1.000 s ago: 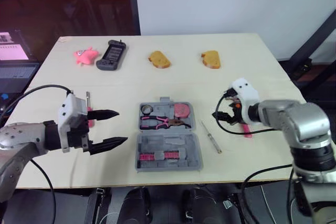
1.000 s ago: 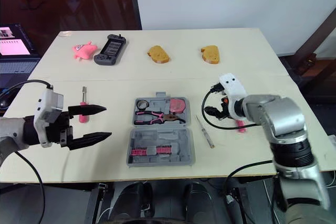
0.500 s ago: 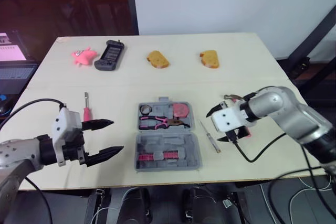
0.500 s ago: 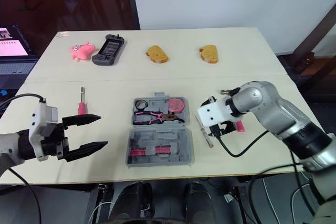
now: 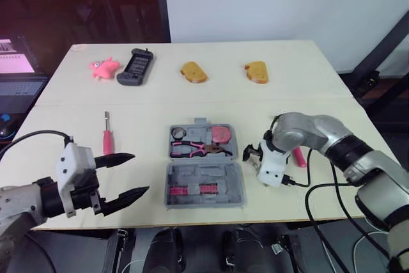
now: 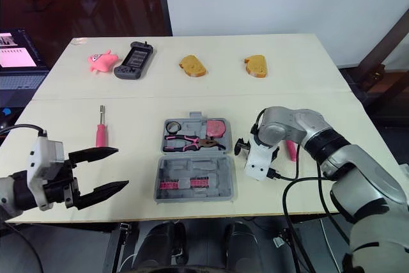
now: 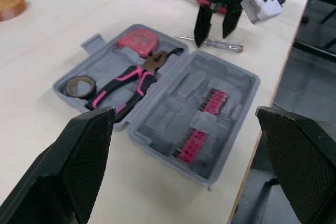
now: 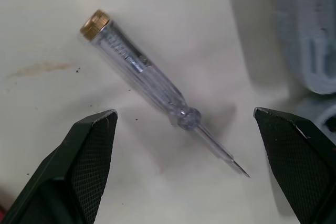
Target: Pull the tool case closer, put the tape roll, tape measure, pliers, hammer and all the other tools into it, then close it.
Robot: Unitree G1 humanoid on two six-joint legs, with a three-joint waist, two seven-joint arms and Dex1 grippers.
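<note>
Moved: right tool (image 7: 213, 35) dropped astride screwdriver (image 8: 137, 67), released.
Right wrist: gold cap.
Case (image 7: 237, 81): pliers (image 7: 126, 85), tape roll (image 7: 80, 85), tape measure (image 7: 137, 40).

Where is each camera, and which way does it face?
Eye views: head, facing forward and down; table, tool case, left gripper, right gripper.
Left wrist view: on that arm, between its fingers, over the tool case toward the right gripper.
Right wrist view: on that arm, facing down; its fingers frame the clear screwdriver.
Shared: pliers, in eye and left wrist views.
</note>
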